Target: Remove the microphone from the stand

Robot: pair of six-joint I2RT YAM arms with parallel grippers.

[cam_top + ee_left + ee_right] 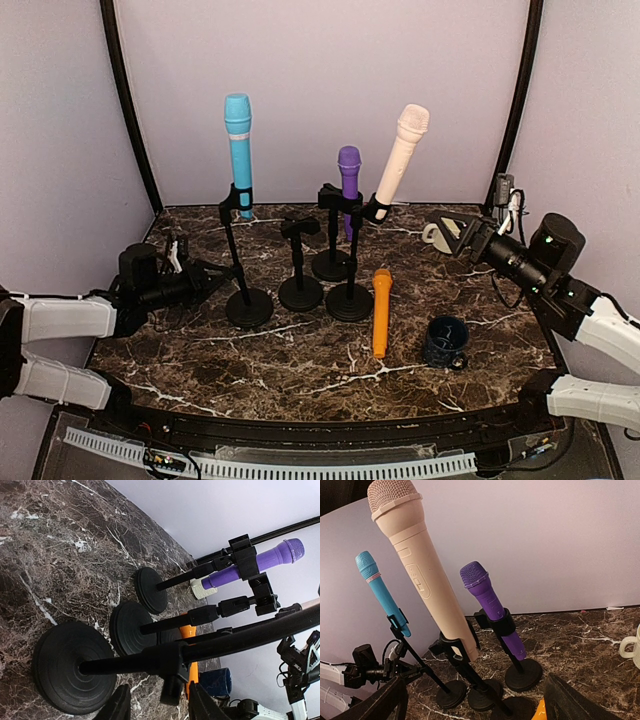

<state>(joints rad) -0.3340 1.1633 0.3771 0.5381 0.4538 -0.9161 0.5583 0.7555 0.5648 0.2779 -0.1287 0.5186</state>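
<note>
Three microphones stand in black stands: a blue one [238, 150] at the left, a purple one [348, 175] at the back, a cream one [402, 150] to the right. A fourth stand [300, 285] between them holds nothing. My left gripper [205, 275] is low beside the blue microphone's stand pole [234, 262]. In the left wrist view its fingers [118, 707] stand open, with the pole's collar [170, 662] just ahead of them, untouched. My right gripper [470, 240] hangs open at the right, facing the cream microphone [420, 565] and holding nothing.
An orange microphone [381, 310] lies flat on the marble table [200, 350] by the cream one's stand base [349, 302]. A dark blue mug [445, 341] sits at the front right. A white mug [437, 236] is behind my right gripper. The stand bases crowd together.
</note>
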